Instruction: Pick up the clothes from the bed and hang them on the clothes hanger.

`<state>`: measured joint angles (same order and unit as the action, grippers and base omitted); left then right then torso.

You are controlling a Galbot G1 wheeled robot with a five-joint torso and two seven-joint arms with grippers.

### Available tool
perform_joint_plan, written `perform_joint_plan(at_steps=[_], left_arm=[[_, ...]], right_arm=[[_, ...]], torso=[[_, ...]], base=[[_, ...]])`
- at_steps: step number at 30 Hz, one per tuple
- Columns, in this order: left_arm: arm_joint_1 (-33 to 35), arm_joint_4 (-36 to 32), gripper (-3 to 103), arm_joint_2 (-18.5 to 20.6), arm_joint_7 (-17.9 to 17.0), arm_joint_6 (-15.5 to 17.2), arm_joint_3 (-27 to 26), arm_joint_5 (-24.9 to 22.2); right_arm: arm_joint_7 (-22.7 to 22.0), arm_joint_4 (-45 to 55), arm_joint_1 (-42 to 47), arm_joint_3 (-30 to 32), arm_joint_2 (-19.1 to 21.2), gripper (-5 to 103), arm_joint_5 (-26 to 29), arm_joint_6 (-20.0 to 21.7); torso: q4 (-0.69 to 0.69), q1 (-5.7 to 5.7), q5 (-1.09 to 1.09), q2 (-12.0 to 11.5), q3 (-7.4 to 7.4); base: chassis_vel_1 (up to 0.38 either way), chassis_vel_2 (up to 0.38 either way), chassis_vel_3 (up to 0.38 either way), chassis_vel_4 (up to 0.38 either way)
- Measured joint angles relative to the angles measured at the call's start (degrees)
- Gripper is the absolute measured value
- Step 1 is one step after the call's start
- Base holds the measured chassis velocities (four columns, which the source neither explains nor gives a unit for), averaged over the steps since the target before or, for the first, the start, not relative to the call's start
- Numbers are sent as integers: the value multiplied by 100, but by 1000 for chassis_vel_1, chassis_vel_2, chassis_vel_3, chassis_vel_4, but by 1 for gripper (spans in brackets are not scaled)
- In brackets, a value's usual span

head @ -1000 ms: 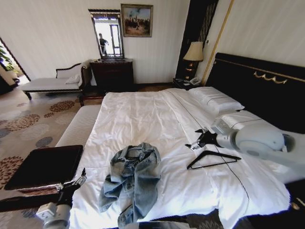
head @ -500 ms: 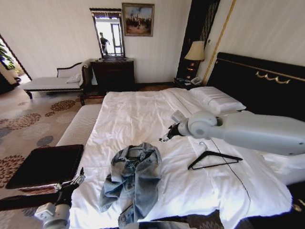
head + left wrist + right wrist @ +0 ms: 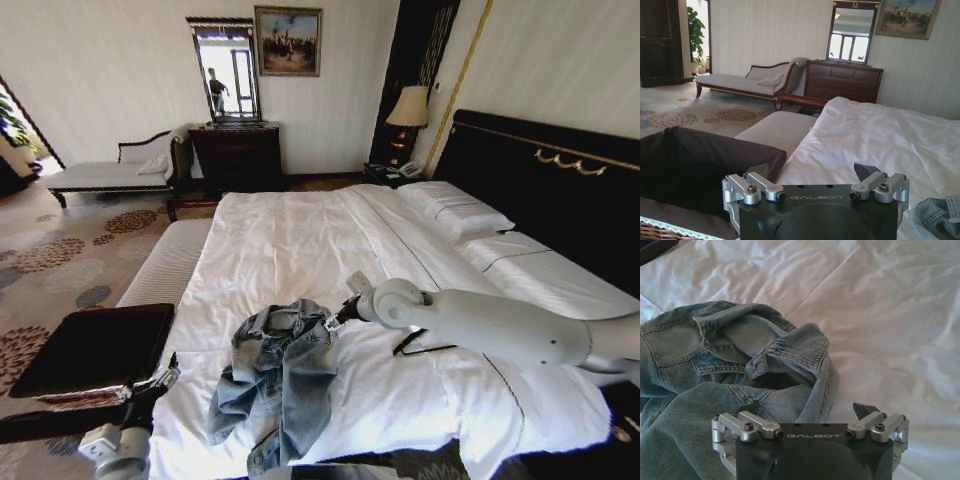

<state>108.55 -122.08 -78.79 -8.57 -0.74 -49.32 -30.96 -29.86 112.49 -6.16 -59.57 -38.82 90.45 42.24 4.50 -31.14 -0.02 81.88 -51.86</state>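
Right tool [image 3: 330, 322], its fingers spread apart, is being brought from above the clothes hanger [image 3: 425, 343] to the collar edge of the denim jacket [image 3: 278, 372], which is lying crumpled on the bed [image 3: 290, 240]. Left tool [image 3: 160, 383], also spread, is being held beside the bed.

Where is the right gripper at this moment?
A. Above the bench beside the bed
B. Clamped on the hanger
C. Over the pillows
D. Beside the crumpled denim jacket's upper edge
D: the right gripper reaches across the bed to the jacket, with the hanger lying behind its arm.
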Motion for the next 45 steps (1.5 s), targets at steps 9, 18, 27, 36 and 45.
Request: perform_joint_plan(at_steps=[9, 18, 27, 36, 45], left_arm=[[-3, -7, 96, 2, 0, 21, -40, -14], [6, 4, 96, 17, -1, 22, -101, -62], [-14, -3, 96, 16, -4, 42, -104, -68], [-30, 2, 96, -5, -8, 58, -85, -70], [-87, 21, 96, 48, -33, 246, 17, -222]], right_arm=[[7, -350, 353, 177, -277, 100, -112, -4], [-9, -703, 699, 369, -563, 95, -275, -9], [37, -868, 848, 584, -628, 68, -335, -10], [93, -806, 964, 678, -491, 31, -353, -11], [124, -820, 1091, 876, -436, 4, -437, -11]], torso=[[0, -2, 1, 0, -1], [0, -1, 1, -1, 0], [0, -1, 1, 0, 0], [0, -1, 1, 0, 0], [-1, -1, 2, 0, 0]], base=[[0, 0, 0, 0], [0, 0, 0, 0], [0, 0, 0, 0], [0, 0, 0, 0], [0, 0, 0, 0]])
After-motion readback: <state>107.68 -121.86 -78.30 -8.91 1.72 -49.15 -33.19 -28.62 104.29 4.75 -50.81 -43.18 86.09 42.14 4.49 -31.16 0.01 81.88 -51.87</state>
